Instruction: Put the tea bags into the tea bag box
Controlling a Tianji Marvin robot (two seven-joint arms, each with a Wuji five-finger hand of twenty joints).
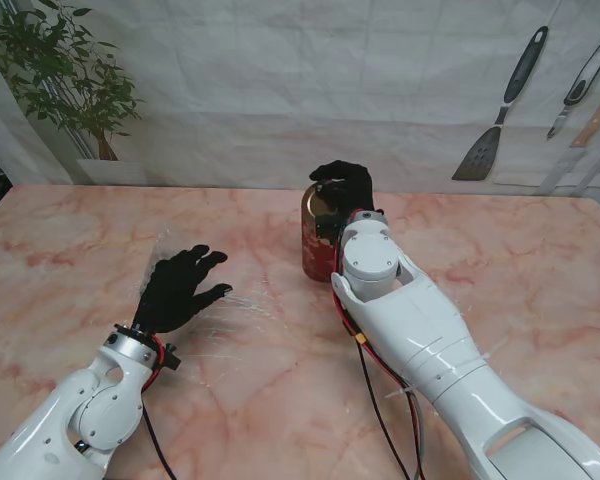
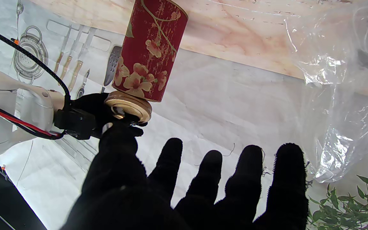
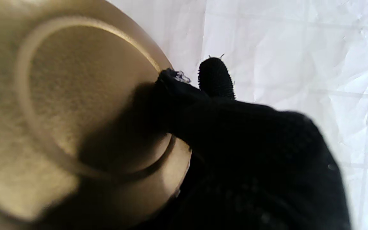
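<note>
Right hand (image 1: 342,190) grips the gold lid (image 3: 75,105) atop the red tin (image 1: 318,255). Left hand (image 1: 180,285) spread, empty, over clear plastic bag (image 2: 340,80); table (image 1: 280,400) edges well apart.

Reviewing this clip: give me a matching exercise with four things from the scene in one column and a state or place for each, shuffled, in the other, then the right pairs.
Things
1. left robot hand
2. right robot hand
3. tea tin
4. plastic bag

States or places
A. upright on the table, red with flowers
B. fingers spread, holding nothing
C. clear and crumpled, on the table by the left arm
D. closed on the gold lid

Pairs: 1-B, 2-D, 3-A, 4-C
</note>
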